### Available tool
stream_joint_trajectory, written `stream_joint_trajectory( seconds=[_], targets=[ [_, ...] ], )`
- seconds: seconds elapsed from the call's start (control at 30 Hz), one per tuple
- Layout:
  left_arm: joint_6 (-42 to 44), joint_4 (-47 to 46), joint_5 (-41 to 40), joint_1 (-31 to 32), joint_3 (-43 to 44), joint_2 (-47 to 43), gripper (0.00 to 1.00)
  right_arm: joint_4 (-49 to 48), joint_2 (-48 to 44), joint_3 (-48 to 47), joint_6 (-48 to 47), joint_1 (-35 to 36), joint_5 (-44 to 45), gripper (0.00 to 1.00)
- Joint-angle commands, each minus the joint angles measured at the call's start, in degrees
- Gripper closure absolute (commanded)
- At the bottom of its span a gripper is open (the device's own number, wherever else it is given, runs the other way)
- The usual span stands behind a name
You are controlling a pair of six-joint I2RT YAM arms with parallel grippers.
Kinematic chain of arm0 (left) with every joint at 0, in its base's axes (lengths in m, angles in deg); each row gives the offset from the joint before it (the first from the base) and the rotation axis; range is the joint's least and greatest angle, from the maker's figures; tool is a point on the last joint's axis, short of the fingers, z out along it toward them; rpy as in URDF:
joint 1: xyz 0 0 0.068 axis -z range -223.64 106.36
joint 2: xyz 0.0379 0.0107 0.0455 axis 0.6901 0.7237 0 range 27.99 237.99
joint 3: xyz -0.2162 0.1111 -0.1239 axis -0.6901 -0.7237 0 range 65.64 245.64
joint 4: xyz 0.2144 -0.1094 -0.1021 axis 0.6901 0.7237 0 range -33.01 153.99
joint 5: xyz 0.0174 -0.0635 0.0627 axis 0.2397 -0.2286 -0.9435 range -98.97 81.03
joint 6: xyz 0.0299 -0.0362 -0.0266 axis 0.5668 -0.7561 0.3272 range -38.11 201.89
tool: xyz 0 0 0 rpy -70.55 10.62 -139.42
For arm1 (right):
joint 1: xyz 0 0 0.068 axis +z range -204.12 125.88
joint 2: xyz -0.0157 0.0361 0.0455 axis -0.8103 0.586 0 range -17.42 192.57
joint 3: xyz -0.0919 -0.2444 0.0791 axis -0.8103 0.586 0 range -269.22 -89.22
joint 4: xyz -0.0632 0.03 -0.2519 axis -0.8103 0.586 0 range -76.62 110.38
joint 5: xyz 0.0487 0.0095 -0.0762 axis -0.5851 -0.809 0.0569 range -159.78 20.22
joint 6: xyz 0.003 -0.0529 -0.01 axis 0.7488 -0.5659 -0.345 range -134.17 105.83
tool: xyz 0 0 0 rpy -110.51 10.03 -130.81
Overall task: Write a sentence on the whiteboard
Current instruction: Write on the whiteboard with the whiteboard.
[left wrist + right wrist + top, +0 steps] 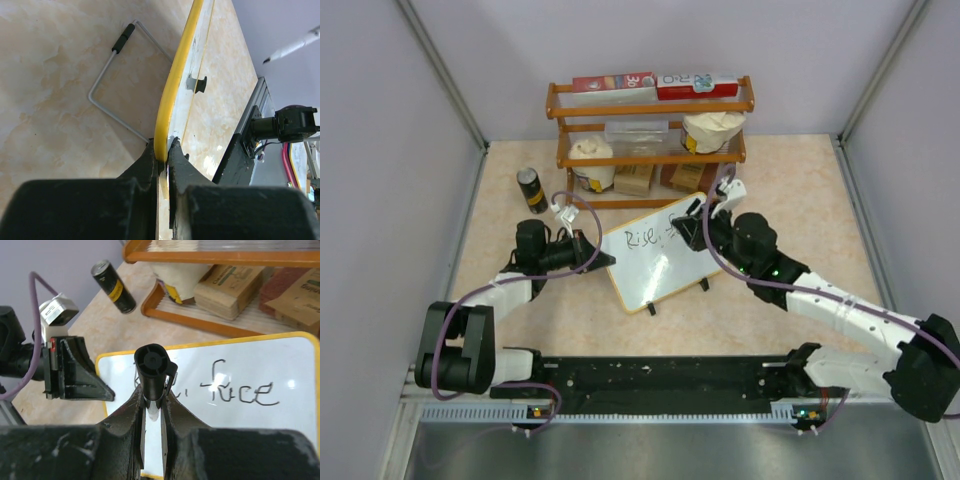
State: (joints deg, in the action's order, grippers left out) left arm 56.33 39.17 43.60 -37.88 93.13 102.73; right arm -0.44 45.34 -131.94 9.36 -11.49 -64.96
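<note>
Whiteboard (655, 282): you'll find it propped mid-worktop, in front of the far-edge rack (650, 150).
Sentence (243, 391): you can read "Rise," and "face".
Left claw (166, 150): yours is clamped on the board's left edge.
Right claw (152, 401): yours pinches a black marker (151, 362).

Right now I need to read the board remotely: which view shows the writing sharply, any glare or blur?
Right wrist: sharpest, the sentence reads "face", small glare spots on the whiteboard, the marker hiding its start. Top external: writing tiny, partly behind the right gripper. Left wrist: board edge-on, no writing, left gripper blurred up close.
</note>
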Motion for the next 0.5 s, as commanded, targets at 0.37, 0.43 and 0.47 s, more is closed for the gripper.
stream_joint_trajectory(
  seconds=[0.37, 0.43, 0.47],
  targets=[
    [7.72, 2.09, -11.09, -0.13, -1.91, 0.23, 1.00, -12.19, 13.08, -2.37, -0.94, 11.51, 2.56, 1.00],
    [7.72, 2.09, -11.18, -0.13, -1.91, 0.23, 1.00, -12.89, 14.14, -2.81, -0.77, 12.30, 2.39, 1.00],
    [7.63, 2.00, -11.09, -0.13, -1.91, 0.14, 1.00, -13.16, 15.01, -2.89, -0.33, 12.30, 2.21, 1.00]
  ],
)
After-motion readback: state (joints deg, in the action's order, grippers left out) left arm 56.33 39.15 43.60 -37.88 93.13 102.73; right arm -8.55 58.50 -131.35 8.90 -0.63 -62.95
